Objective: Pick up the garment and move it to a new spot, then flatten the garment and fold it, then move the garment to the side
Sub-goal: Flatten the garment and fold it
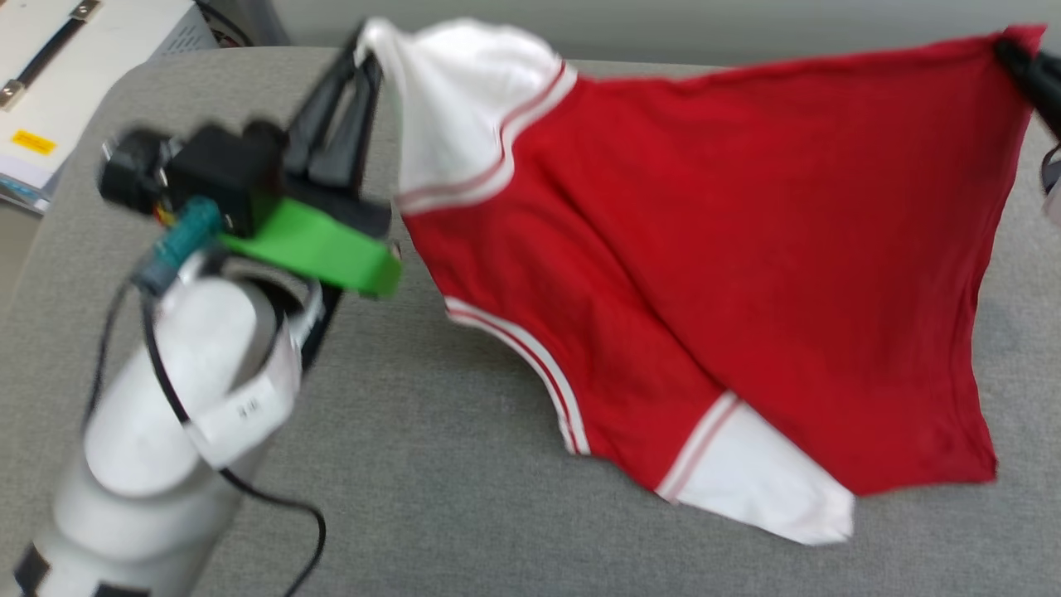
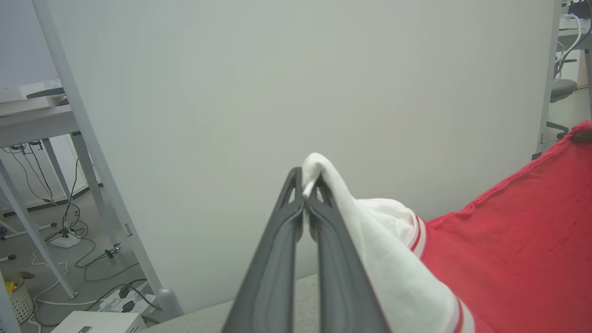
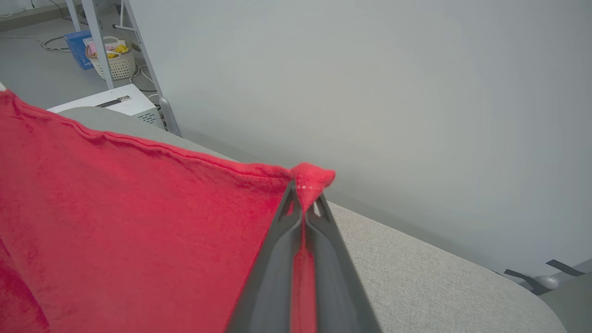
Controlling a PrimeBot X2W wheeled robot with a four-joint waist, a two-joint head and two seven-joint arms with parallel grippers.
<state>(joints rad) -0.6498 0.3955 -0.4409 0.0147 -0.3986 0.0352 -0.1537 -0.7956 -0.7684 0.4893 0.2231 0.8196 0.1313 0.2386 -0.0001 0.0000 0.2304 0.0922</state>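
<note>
The garment [image 1: 729,249], a red T-shirt with white sleeves and striped trim, hangs stretched between both grippers above the grey cushion; its lower white sleeve trails on the surface. My left gripper [image 1: 365,50] is shut on the white sleeve's tip at the upper left. The left wrist view shows that gripper [image 2: 306,189] pinching white cloth of the garment [image 2: 508,249]. At the upper right, my right gripper [image 1: 1013,51] is shut on a red hem corner. In the right wrist view this gripper [image 3: 305,196] clamps the garment [image 3: 138,222] by a red fold. The lettering is hidden.
A grey padded surface [image 1: 414,481] lies under the garment, its rounded left edge near a white box [image 1: 75,75]. A pale wall panel [image 2: 300,92] stands close behind. Cables and table legs [image 2: 69,208] sit on the floor to the left, with a basket [image 3: 113,62] beyond.
</note>
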